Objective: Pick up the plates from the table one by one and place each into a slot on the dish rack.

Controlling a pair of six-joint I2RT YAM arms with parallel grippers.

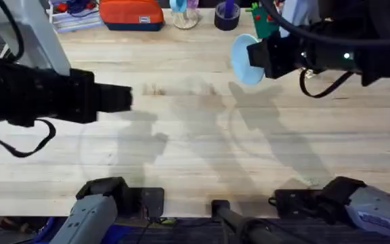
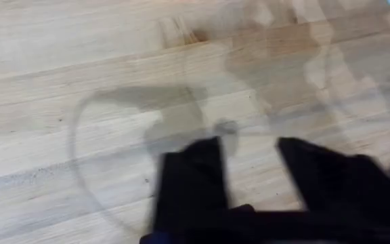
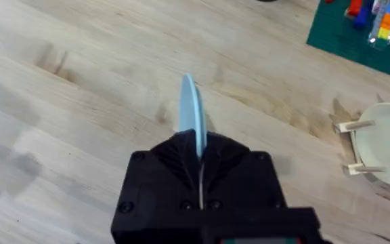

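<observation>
Pale planks with visible grain make up the table [image 1: 202,149], and clutter lines its far edge: an orange pouch [image 1: 131,13], a dark cup [image 1: 227,16] and a green toy-block board [image 3: 357,34] with coloured blocks on it.

In the overhead view the right arm reaches in from the right side, raised above the far right part of the table, its forearm lying roughly level. The right gripper [image 1: 259,57] points toward the middle and has its fingers pinched on the rim of a pale blue plate [image 1: 246,58], which is held on edge, clear of the wood. The right wrist view shows that plate [image 3: 191,115] as a thin blue blade rising from between the closed black fingers.

The left arm stretches in from the left, also held level above the table, with the left gripper [image 1: 117,99] aimed toward the centre. From the left wrist, its two black fingers [image 2: 191,179] stand spread apart with bare wood between them, gripping nothing.

The dish rack [image 3: 357,146] sits near the block board; a cream plate [image 3: 384,142] stands upright between its light wooden pegs
</observation>
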